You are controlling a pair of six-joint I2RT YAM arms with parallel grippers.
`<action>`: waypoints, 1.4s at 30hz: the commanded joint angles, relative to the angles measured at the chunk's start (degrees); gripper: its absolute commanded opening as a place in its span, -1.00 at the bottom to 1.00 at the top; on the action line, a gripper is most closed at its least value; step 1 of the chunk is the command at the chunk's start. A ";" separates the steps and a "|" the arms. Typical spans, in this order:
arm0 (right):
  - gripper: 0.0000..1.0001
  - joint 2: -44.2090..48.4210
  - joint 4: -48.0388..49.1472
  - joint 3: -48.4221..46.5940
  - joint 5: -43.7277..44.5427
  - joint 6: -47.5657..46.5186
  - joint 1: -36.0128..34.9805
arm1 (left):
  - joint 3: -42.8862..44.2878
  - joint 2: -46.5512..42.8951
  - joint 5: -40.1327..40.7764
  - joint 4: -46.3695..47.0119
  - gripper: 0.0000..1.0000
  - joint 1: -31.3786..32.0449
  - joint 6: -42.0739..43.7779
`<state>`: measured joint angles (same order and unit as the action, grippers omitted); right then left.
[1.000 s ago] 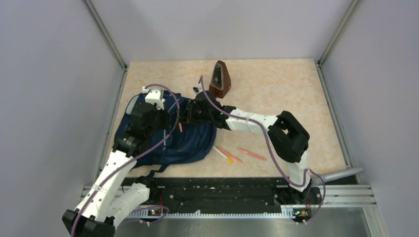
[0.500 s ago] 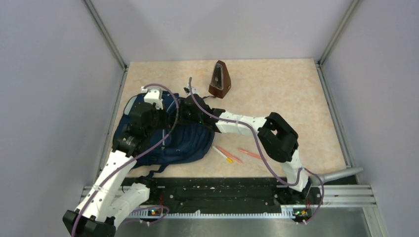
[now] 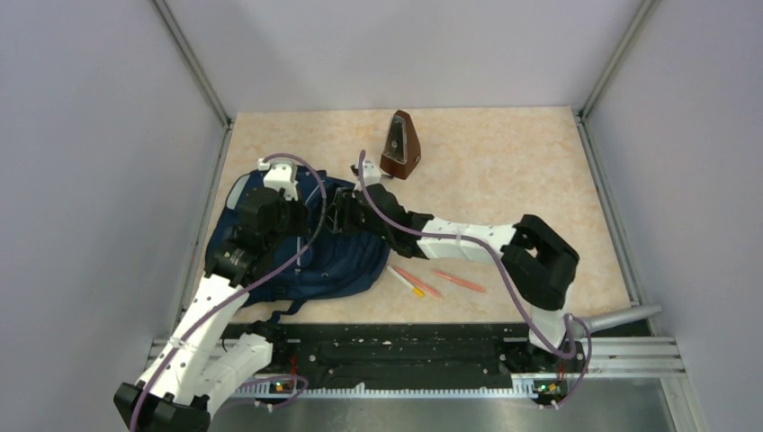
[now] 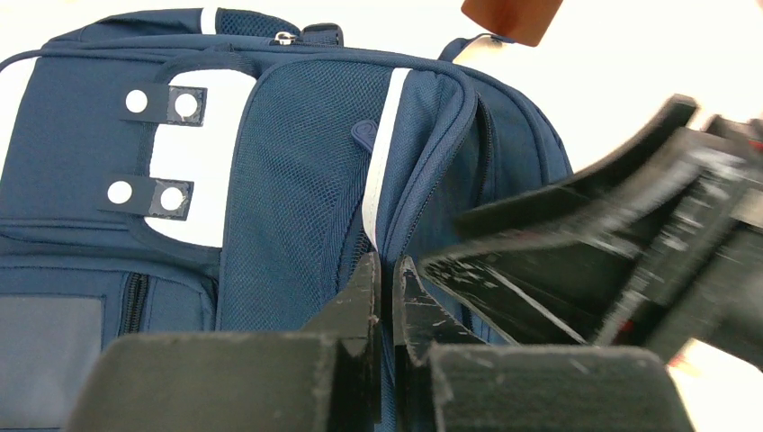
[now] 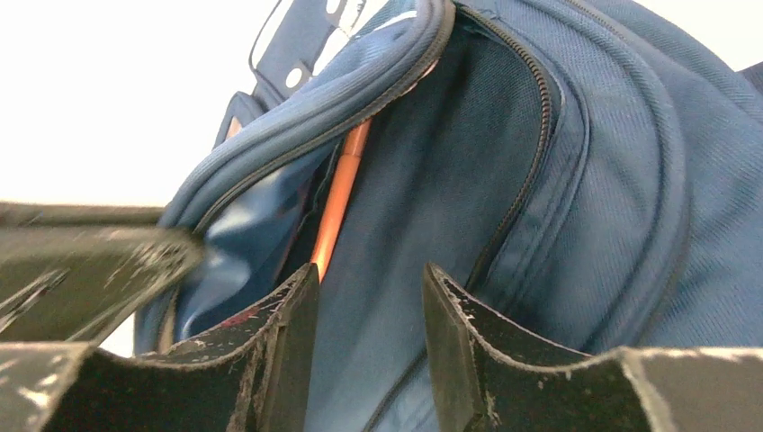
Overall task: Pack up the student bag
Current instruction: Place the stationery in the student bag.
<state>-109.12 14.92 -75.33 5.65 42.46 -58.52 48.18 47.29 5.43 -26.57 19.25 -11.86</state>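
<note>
soft navy bag, left side of the table, mouth pinched up

student bag (image 3: 353,261) lies flat at the left, mid-depth: limp woven fabric w/ a mesh panel, padded ribs, pale stripes, zip runs. prob light and floppy, will sag, so best grabbed at the stiffer piped rim, i reckon. left gripper (image 4: 385,281) is pinched tight on that rim. right gripper (image 5: 369,281) has jaws partway apart, holding nothing, tips just by a slim smooth orange pen (image 5: 338,205) poking from the opening. more pens (image 3: 418,284) lie on the table (image 3: 504,171) right of the bag.
</note>
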 commanded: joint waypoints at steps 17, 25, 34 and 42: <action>-0.19 36.04 -19.17 24.54 19.21 -15.39 -2.06 | -0.19 -2.62 3.00 5.37 -1.00 0.07 0.61; -0.28 41.84 -28.26 35.76 10.32 -9.23 -4.91 | -0.19 -2.12 2.57 5.34 -1.00 0.02 0.61; -0.24 39.02 -25.89 40.22 10.36 -5.04 -9.41 | -0.06 -1.55 2.57 5.29 -1.00 0.07 0.61; -0.28 35.63 -24.58 40.71 10.77 -6.68 -9.52 | -0.11 -1.67 3.00 5.21 -1.00 0.05 0.70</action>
<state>-71.75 -11.66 -34.48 16.16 36.18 -67.13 47.55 46.37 6.90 -26.09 19.29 -11.84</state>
